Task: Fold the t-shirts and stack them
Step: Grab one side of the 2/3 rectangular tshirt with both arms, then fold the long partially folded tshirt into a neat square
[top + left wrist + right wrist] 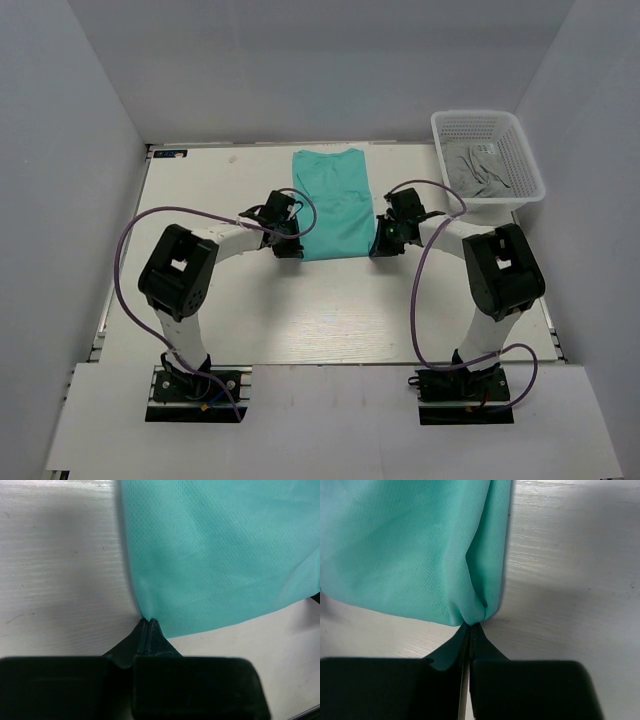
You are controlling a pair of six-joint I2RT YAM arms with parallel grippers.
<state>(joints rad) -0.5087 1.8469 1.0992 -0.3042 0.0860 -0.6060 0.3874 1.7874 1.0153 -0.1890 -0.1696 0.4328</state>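
A turquoise-green t-shirt (333,205) lies on the white table as a long narrow strip, neck end far, hem end near. My left gripper (288,243) is shut on the near left corner of the t-shirt (215,555), with cloth pinched at its fingertips (149,622). My right gripper (385,243) is shut on the near right corner of the t-shirt (405,550), where the cloth bunches into a fold at the fingertips (471,625). Both corners sit at table level.
A white mesh basket (522,160) stands at the far right corner with grey cloth (478,168) inside. The table (200,200) ends in grey walls on the left, right and back. Purple cables (135,235) loop over both arms.
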